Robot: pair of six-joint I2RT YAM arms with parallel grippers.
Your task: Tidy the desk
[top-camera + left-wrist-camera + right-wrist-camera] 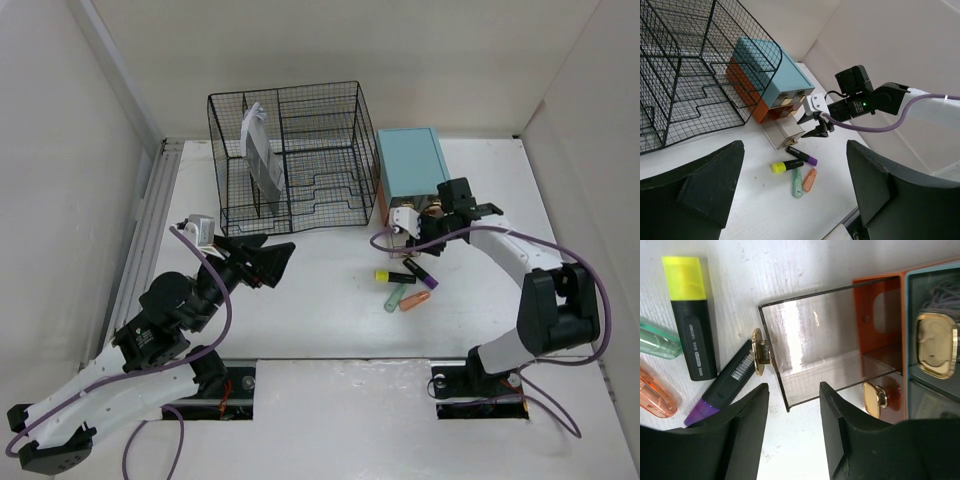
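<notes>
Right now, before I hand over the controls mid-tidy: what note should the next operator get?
Left gripper: jaws open, empty, above the desk before the mesh organizer.
Right gripper: jaws open, empty, at the clear drawer pulled out of the teal drawer box.
Done: drawer out; it looks empty.
Left: yellow marker, purple marker, green marker, orange marker lie loose on the desk by it; none stowed.

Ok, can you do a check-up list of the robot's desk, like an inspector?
Surface: white desk, flat, matte.
Job's things: wire organizer holding a grey packet; teal drawer box, clear drawer pulled out.
Clutter: yellow highlighter, purple highlighter, green marker, orange marker, loose beside the clear drawer.
Grippers: left gripper open, empty; right gripper open over the clear drawer, empty.
Cables: purple cables along both arms.
Surroundings: pale walls, grey rail on the left.
</notes>
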